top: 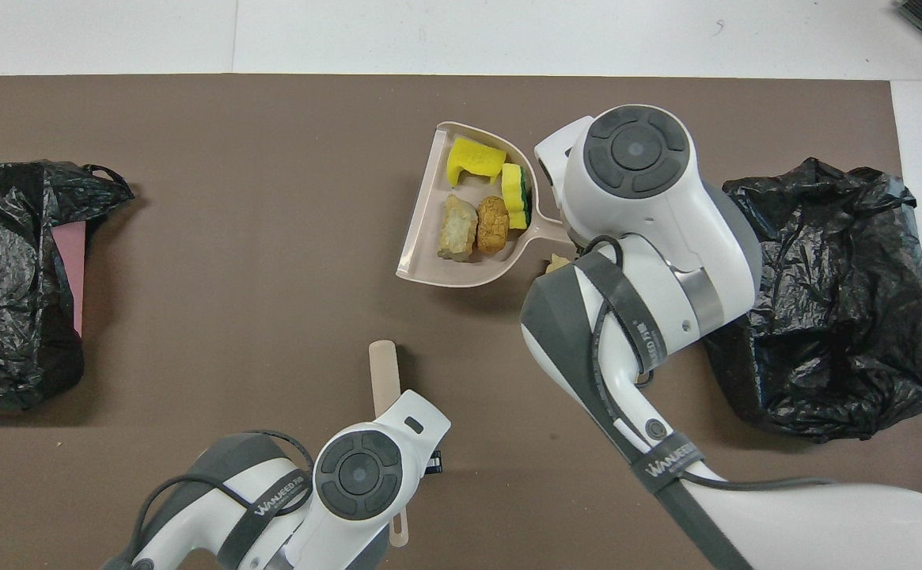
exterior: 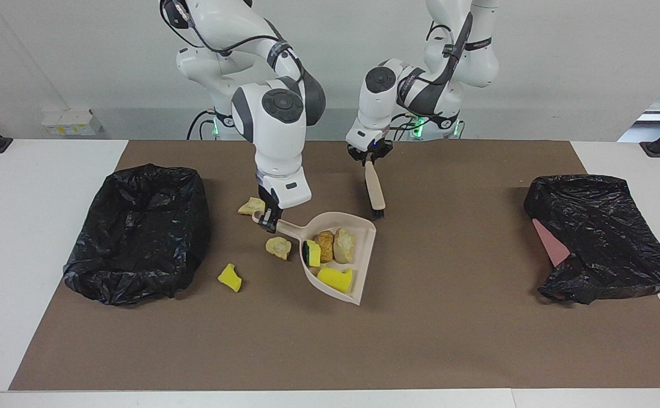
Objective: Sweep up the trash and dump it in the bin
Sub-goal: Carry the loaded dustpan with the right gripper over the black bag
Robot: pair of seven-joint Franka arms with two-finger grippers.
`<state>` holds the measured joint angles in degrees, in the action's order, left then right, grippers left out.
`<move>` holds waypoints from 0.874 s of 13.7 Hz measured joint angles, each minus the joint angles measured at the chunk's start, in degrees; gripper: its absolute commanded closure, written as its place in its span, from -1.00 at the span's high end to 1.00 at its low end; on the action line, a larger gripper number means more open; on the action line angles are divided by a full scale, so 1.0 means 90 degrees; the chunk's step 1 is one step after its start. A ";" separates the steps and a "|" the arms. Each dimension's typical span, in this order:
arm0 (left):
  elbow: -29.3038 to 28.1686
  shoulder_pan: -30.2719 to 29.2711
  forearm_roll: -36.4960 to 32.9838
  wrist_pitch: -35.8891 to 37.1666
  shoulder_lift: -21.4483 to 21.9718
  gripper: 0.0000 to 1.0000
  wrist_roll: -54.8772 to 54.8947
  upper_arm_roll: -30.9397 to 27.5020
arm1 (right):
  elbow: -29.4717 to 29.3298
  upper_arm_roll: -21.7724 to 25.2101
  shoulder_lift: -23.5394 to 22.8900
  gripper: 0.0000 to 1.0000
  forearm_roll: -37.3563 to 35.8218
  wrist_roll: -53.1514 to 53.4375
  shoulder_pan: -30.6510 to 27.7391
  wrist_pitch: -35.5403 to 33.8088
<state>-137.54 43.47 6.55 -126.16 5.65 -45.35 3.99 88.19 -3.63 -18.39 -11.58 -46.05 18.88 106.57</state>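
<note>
- White walls are backing a white counter (exterior: 35,238) carrying a brown mat (exterior: 448,317).
- Grey straps on both arms are showing "WANJEED"-like lettering; I cannot read it surely.
- Right tool (exterior: 269,220) is gripping the handle of a beige plastic dustpan (exterior: 363,255), fingers closed on it.
- Four trash chunks (top: 480,198), yellow foam and tan lumps, are lying in the pan.
- Three loose chunks (exterior: 229,277) are lying on the mat just beside that tool, toward a black bag-lined bin (exterior: 137,232) at the right arm's end.
- Left tool (exterior: 370,159) is clamping a beige wooden brush (exterior: 374,190), bristles down, nearer the robots than the pan.
- Another crumpled black bag (exterior: 601,238) is lying at the left arm's end.
</note>
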 measured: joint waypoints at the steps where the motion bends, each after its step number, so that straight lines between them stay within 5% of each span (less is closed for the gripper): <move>1: -0.0074 0.0037 0.0000 -0.0109 0.0000 -1.00 -0.0014 0.0001 | 0.0000 0.0001 0.0080 -1.00 0.0000 -0.0089 -0.0107 -0.0047; 6: -0.0312 0.0150 0.0040 -0.0499 0.0011 -0.92 -0.0252 0.0006 | 0.0004 0.0019 0.0668 -1.00 0.0003 -0.0719 -0.0987 -0.0640; 7: -0.0364 0.0150 0.0068 -0.0583 0.0013 -0.44 -0.0265 0.0006 | 0.0007 0.0022 0.0796 -1.00 0.0003 -0.0984 -0.1228 -0.0823; 8: -0.0378 0.0150 0.0087 -0.0624 0.0022 0.65 -0.0275 0.0006 | 0.0010 0.0026 0.0929 -1.00 0.0005 -0.1307 -0.1508 -0.0971; 9: -0.0378 0.0150 0.0104 -0.0625 0.0025 1.00 -0.0279 0.0006 | 0.0015 0.0029 0.1036 -1.00 0.0007 -0.1626 -0.1780 -0.1091; 12: -0.0317 0.0150 0.0118 -0.0629 0.0041 1.00 -0.0280 -0.0004 | 0.0072 0.0042 0.1173 -1.00 0.0015 -0.2805 -0.2696 -0.1235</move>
<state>-140.39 44.81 7.61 -131.82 6.01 -47.88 3.95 88.84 -3.25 -7.83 -11.44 -71.30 -5.38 95.45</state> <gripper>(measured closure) 0.489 0.683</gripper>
